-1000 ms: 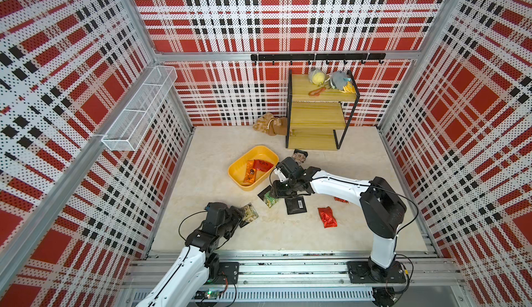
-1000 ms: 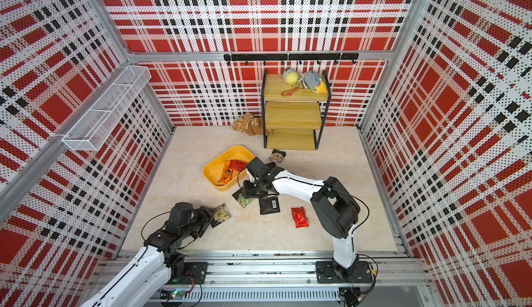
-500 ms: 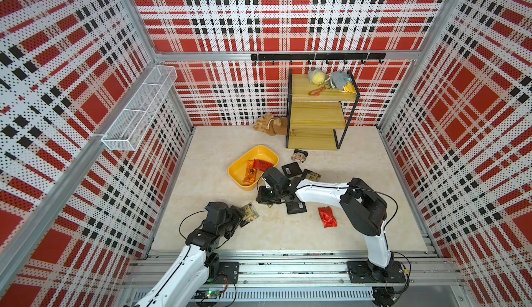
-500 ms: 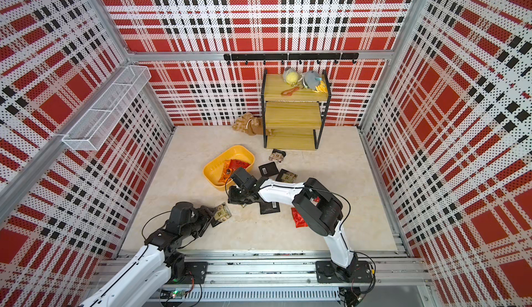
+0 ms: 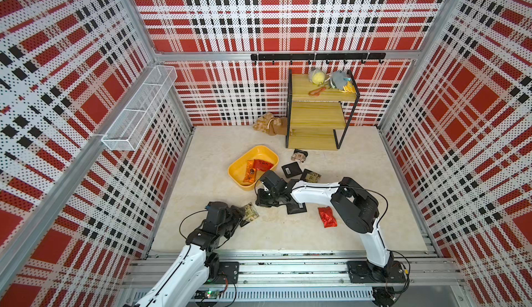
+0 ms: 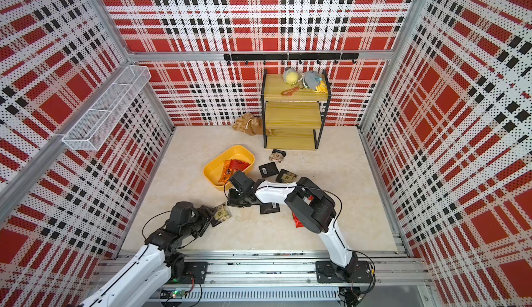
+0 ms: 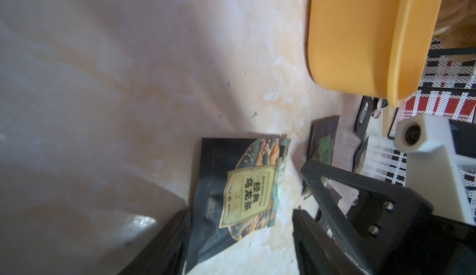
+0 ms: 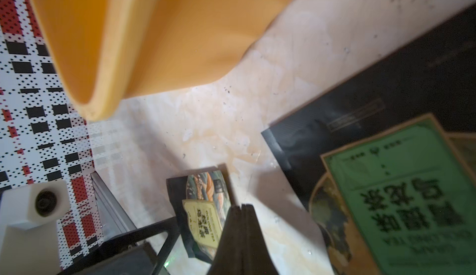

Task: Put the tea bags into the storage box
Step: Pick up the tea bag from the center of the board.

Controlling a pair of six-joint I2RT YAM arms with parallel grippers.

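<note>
Tea bag (image 7: 239,183) lying inside open left end effector (image 7: 240,213), right end effector (image 8: 242,209) closed

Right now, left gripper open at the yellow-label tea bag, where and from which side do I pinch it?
Pinch the yellow-label tea bag across its width at the black end, which lies between the open fingers of the left gripper. Come down from above at that end: it lies flat on the table, so probably only its long edges give purchase.

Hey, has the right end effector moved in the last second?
Yes. The right end effector has slid from alongside the storage box toward the front rail, ending just off the box's near corner.
</note>
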